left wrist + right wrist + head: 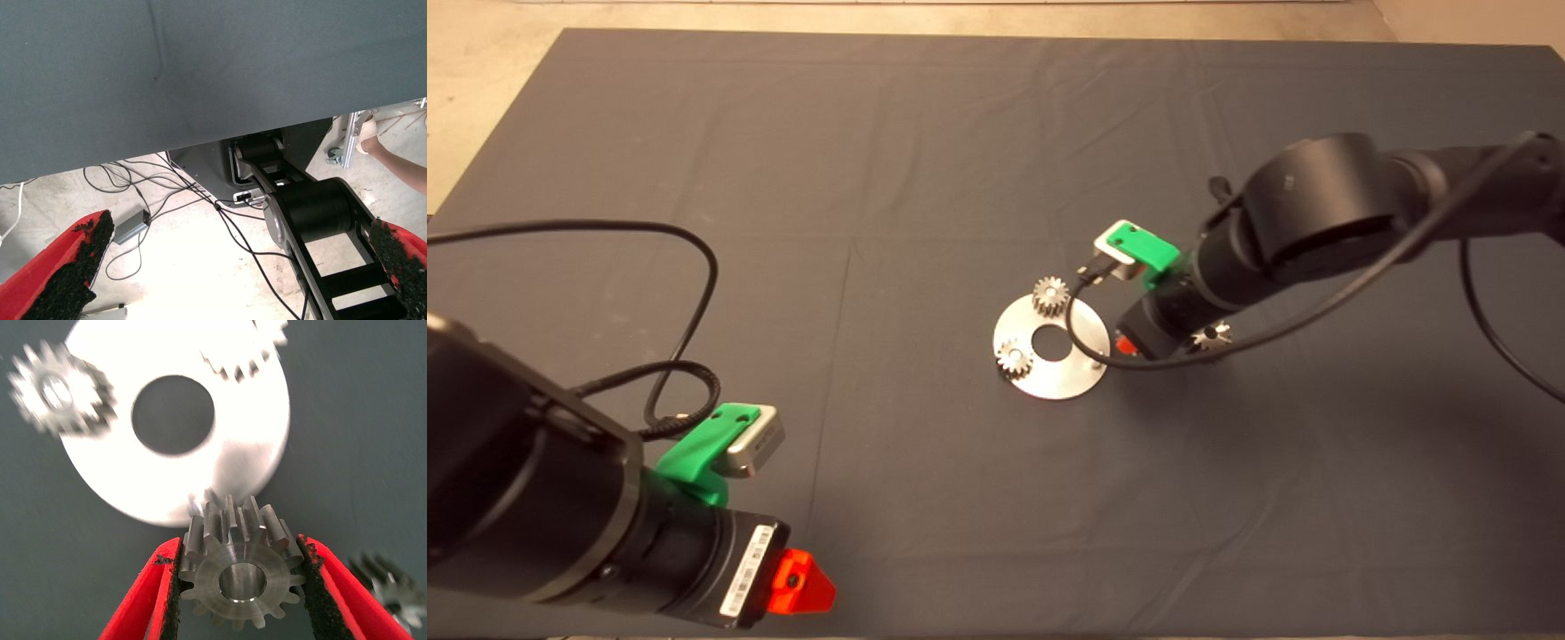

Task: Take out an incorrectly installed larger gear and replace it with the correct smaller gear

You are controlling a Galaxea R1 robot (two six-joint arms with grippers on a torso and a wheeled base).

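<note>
Gripping smaller gear (240, 583) tight in right gripper (240, 545) beside plate (253, 453); probably needs fitting onto plate. Left gripper (805, 582) parked low, fingers spread.

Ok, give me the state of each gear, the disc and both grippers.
Smaller gear: held at the disc's edge.
Larger gear: off the disc, lying on the mat.
Two silver gears: seated on the disc.
Disc: flat on the mat.
Right gripper: shut on the smaller gear.
Left gripper: open, parked at lower left.

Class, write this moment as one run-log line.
right gripper: shut on smaller gear, beside plate | larger gear: on mat | left gripper: parked, open
</note>
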